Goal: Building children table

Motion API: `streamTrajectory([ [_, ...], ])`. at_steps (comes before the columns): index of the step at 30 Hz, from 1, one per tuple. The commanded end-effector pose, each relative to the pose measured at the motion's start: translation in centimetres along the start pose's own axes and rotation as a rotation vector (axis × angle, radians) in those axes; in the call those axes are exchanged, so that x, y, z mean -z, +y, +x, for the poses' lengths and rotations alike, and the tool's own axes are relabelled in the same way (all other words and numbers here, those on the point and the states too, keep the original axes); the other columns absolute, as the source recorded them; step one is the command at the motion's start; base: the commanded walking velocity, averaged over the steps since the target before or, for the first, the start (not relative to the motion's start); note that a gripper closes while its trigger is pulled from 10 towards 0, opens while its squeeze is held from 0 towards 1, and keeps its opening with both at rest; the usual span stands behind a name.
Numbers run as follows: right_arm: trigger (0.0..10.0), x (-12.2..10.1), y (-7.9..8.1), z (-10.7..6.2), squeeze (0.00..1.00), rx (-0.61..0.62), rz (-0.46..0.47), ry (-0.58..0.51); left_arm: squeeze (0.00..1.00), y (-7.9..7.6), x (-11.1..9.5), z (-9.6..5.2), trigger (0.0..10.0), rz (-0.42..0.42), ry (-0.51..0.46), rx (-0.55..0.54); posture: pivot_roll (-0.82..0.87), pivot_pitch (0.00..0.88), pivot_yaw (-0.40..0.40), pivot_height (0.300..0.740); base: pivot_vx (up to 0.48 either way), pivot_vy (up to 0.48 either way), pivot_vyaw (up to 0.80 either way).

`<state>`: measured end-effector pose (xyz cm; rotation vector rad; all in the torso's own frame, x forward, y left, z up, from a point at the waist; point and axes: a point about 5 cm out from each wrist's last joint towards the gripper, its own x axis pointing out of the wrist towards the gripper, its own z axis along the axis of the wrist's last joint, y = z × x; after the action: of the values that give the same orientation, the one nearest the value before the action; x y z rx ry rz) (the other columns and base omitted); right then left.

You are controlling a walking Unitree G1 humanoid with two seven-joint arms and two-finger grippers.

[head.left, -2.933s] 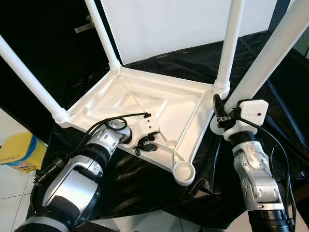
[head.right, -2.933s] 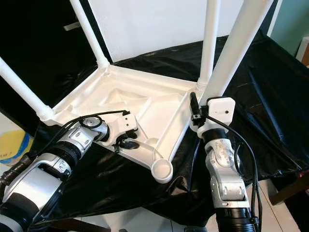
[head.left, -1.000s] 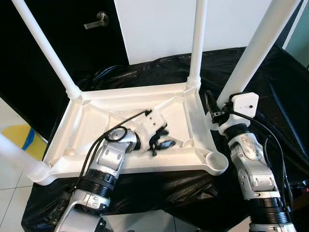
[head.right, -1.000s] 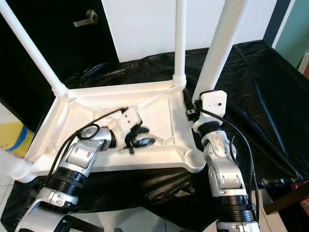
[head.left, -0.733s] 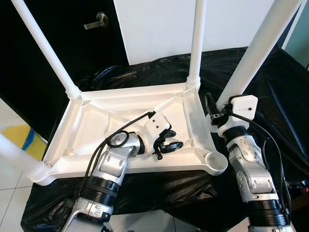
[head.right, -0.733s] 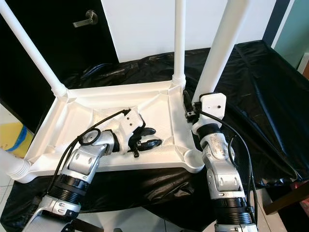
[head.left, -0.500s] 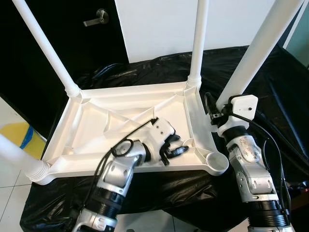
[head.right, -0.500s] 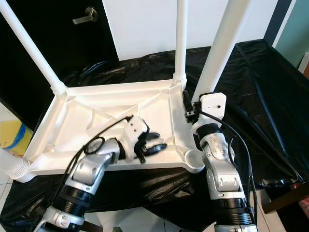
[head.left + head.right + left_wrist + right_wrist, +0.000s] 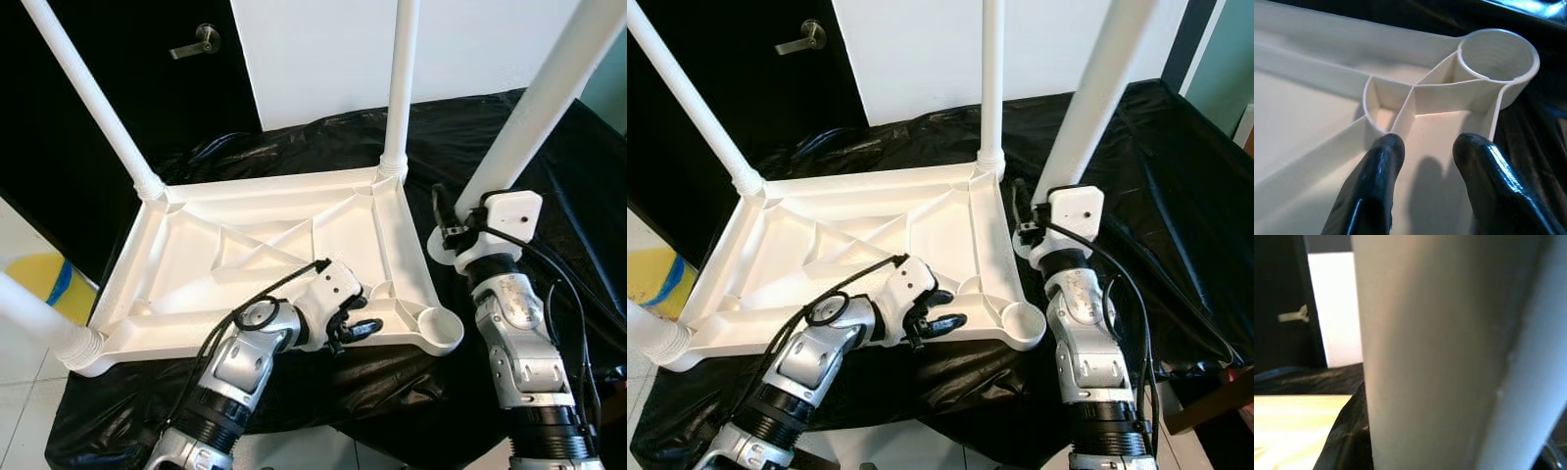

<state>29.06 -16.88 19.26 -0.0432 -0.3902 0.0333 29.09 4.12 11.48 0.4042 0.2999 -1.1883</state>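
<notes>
A white plastic table top (image 9: 216,245) lies upside down on a black-covered surface. Three white legs stand in its corners: far left (image 9: 88,108), far right (image 9: 400,88) and near left (image 9: 29,313). The near right corner socket (image 9: 438,330) is empty. My left gripper (image 9: 358,321) is open just over the front rim beside that socket, and its black fingers (image 9: 1371,191) point at the socket (image 9: 1498,54). My right gripper (image 9: 453,227) is shut on the fourth leg (image 9: 549,98), which it holds tilted just right of the table top. Seen close up, the leg (image 9: 1449,357) hides most of the view behind it.
Black plastic sheet (image 9: 549,186) drapes the work surface, and its front edge (image 9: 323,411) is close to me. A black door with a lever handle (image 9: 196,41) and a white wall stand behind. A yellow object (image 9: 44,274) lies on the tiled floor at the left.
The table top has turned, so its long side faces me. My left gripper slid right along the inside to the front rim by the empty socket. The right gripper shifted the leg slightly right.
</notes>
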Motion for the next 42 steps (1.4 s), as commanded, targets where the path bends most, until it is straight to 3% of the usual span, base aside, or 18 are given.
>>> streamTrajectory([
  [1,10.0,-0.5,0.2,0.3,0.00,0.006,0.001,-0.034,0.00,0.5,2.8,0.1,10.0,-0.029,0.143,-0.102,-0.22,0.000,0.110,0.740,0.000,0.000,0.00],
  [2,10.0,-0.5,0.2,0.3,0.00,0.006,0.001,-0.034,0.00,0.5,2.8,0.1,10.0,-0.029,0.143,-0.102,-0.22,0.000,0.110,0.740,0.000,0.000,0.00],
  [4,10.0,-0.6,0.0,0.6,0.00,0.016,0.000,-0.041,0.00,2.2,2.7,0.2,10.0,-0.038,0.170,-0.226,-0.22,0.000,0.111,0.740,0.000,0.000,0.00],
  [9,10.0,-0.7,0.0,0.8,0.00,0.020,0.003,-0.047,0.00,3.7,2.2,0.2,10.0,-0.008,0.178,-0.326,-0.21,0.000,0.107,0.740,0.000,0.000,0.00],
  [11,10.0,-0.7,0.2,1.0,0.00,0.018,0.007,-0.050,0.00,5.1,1.4,0.2,10.0,0.006,0.171,-0.405,-0.20,0.000,0.104,0.740,0.000,0.000,0.00],
  [20,10.0,-0.6,0.5,1.3,0.00,0.014,0.014,-0.051,0.00,7.3,-0.3,-0.1,10.0,0.014,0.109,-0.543,-0.20,0.000,0.100,0.740,0.000,0.000,0.00],
  [24,10.0,-0.3,0.8,1.4,0.00,0.008,0.015,-0.043,0.00,8.4,-1.2,-0.5,10.0,0.059,0.064,-0.626,-0.20,0.000,0.094,0.740,0.000,0.000,0.00],
  [31,10.0,0.3,1.1,1.3,0.00,0.001,0.013,-0.025,0.00,8.2,-2.3,-0.9,10.0,-0.014,-0.099,-0.599,-0.19,0.000,0.085,0.740,0.000,0.000,0.00],
  [32,10.0,0.5,1.3,1.2,0.00,-0.007,0.018,-0.013,0.00,7.7,-2.5,-1.1,10.0,-0.040,-0.161,-0.577,-0.19,0.000,0.081,0.740,0.000,0.000,0.00],
  [34,10.0,0.5,1.3,1.2,0.00,-0.007,0.018,-0.013,0.00,7.7,-2.5,-1.1,10.0,-0.040,-0.161,-0.577,-0.19,0.000,0.081,0.740,0.000,0.000,0.00],
  [35,10.0,1.1,1.6,1.0,0.00,-0.020,0.025,0.011,0.00,6.6,-2.7,-1.6,10.0,-0.064,-0.260,-0.523,-0.18,0.000,0.076,0.740,0.000,0.000,0.00],
  [42,10.0,1.8,2.3,0.6,0.00,-0.053,0.023,0.036,0.00,5.2,-2.6,-2.2,10.0,-0.026,-0.363,-0.471,-0.17,0.000,0.068,0.740,0.000,0.000,0.00],
])
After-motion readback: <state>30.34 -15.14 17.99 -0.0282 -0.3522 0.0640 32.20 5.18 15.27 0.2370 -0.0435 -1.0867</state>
